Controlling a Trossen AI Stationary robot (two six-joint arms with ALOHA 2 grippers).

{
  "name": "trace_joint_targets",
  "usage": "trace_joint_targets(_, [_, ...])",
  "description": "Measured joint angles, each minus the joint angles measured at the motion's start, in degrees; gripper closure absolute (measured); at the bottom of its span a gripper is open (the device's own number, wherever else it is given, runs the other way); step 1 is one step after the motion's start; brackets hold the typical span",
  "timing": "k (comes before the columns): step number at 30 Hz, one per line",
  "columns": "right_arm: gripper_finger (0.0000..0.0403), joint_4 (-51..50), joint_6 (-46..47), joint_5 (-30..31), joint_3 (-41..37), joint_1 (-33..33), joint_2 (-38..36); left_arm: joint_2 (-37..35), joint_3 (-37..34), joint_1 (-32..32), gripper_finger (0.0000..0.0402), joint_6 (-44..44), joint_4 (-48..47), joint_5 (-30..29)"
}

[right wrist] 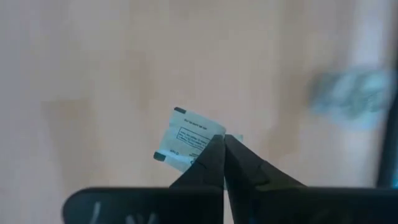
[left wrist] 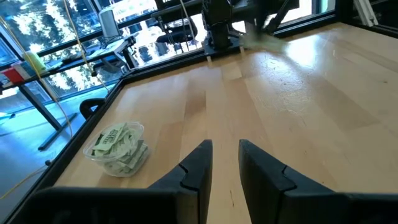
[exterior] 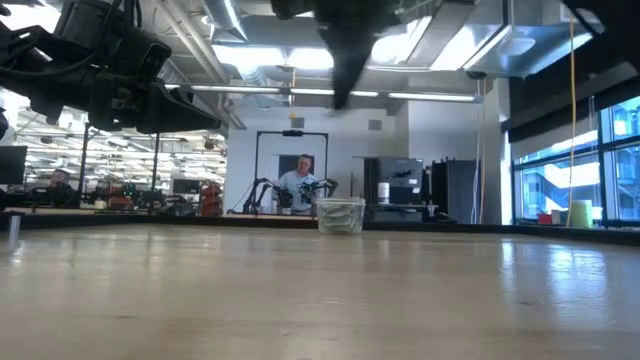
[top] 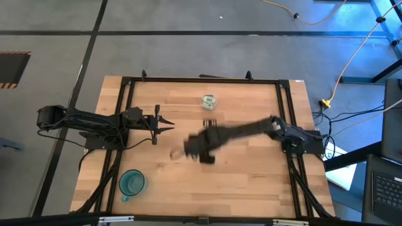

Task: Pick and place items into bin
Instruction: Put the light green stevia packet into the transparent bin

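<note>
Right wrist view: right hand (right wrist: 224, 144) pinches a white packet (right wrist: 186, 144).

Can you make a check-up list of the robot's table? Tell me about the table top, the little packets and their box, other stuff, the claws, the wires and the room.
Surface: pale wooden table top, bare in most places.
Job's things: small clear plastic bin already holding pale green packets; one white flat packet pinched in the right claw.
Clutter: teal round cup with handle near the table's front left corner.
Grippers: right claw shut on the white packet, above mid-table; left claw open, empty, waiting at the left.
Cables: yellow cable on the floor, right of the table.
Surroundings: a person behind the table, far off.
</note>
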Motion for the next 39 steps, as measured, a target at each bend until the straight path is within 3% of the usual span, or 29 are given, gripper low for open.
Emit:
trace_joint_targets(4, [0.0396,0.41,-8.41,-0.08,2.10,-8.80,-1.81,0.00,-0.02,0.01,0.0330,0.00,0.00,0.00])
trace_joint_targets(8, [0.0396,2.93,-14.44,-5.65,1.19,-17.60,-2.59,0.00,-0.02,0.00,0.0329,-0.02,0.02,0.00])
trace_joint_targets(17, [0.0397,11.67,-24.52,-12.09,0.96,-31.40,-1.49,-0.02,-0.02,0.00,0.0331,-0.71,-0.84,0.02])
trace_joint_targets(24, [0.0399,13.16,-28.07,-15.16,0.96,-34.13,1.66,0.00,-0.04,0.00,0.0332,-1.67,-3.02,0.00])
trace_joint_targets(39, [0.0401,11.52,-29.86,-15.50,1.00,-35.26,8.84,-0.02,-0.04,0.00,0.0332,-1.68,-3.02,0.01])
